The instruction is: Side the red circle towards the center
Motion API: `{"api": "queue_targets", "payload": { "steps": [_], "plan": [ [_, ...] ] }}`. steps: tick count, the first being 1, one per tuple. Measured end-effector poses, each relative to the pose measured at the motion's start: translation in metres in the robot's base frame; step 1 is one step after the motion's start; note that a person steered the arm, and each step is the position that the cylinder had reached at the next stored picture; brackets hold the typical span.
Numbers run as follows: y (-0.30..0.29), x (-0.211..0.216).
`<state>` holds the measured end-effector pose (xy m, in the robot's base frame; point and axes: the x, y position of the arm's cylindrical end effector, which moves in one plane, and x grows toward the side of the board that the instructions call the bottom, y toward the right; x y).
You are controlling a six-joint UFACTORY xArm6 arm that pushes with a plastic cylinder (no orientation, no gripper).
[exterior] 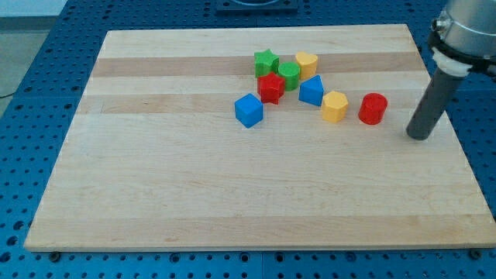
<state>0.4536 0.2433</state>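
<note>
The red circle stands on the wooden board, right of the middle, in the upper half. My tip is on the board to the right of the red circle and slightly below it, apart from it by a clear gap. A yellow hexagon sits just left of the red circle, close to it.
A cluster lies left of the yellow hexagon: a blue triangle-like block, a yellow block, a green circle, a green star, a red star and a blue cube. The board's right edge is near my rod.
</note>
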Motion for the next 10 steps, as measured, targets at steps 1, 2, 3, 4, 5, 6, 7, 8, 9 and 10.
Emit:
{"api": "queue_targets", "payload": {
  "steps": [1,2,3,4,5,6,7,8,9,10],
  "plan": [
    [0.000,-0.018],
    [0.000,-0.020],
    [0.000,-0.020],
    [0.001,-0.042],
    [0.001,-0.052],
    [-0.012,-0.051],
    [-0.040,-0.041],
    [-0.059,-0.030],
    [-0.075,-0.016],
    [-0.104,0.004]
  ]
}}
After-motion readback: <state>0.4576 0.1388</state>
